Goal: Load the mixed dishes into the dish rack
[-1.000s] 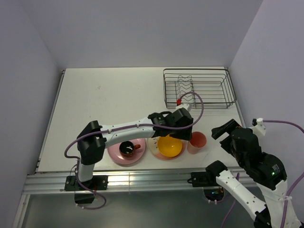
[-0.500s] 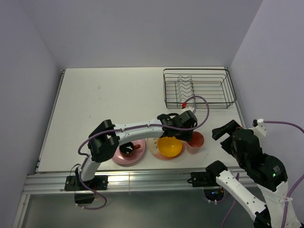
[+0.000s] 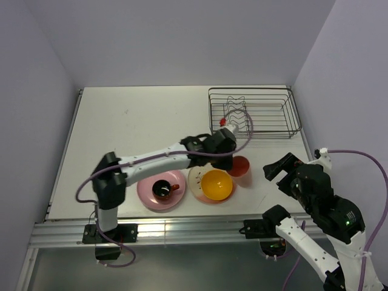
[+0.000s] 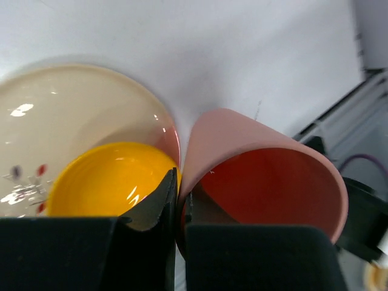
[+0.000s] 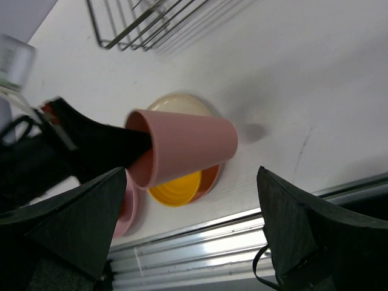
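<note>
The left claw (image 4: 180, 194) pinches the rim wall of the pink tumbler (image 4: 260, 182), one finger inside. The tumbler hangs tilted near the front edge of the bench (image 3: 133, 121), just beside the yellow bowl (image 4: 109, 176). It looks light, stiff and smooth, so this hold may slip. The right claw (image 5: 191, 182) stands spread.

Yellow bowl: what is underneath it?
A cream plate lies under the yellow bowl, its glossy rim showing beside it. The plate's middle is covered by the bowl, so its pattern there cannot be seen.

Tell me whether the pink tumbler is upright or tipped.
Upright, leaning slightly. The pink tumbler only looks sideways in the right wrist view, its rim pinched by the left tool.
</note>
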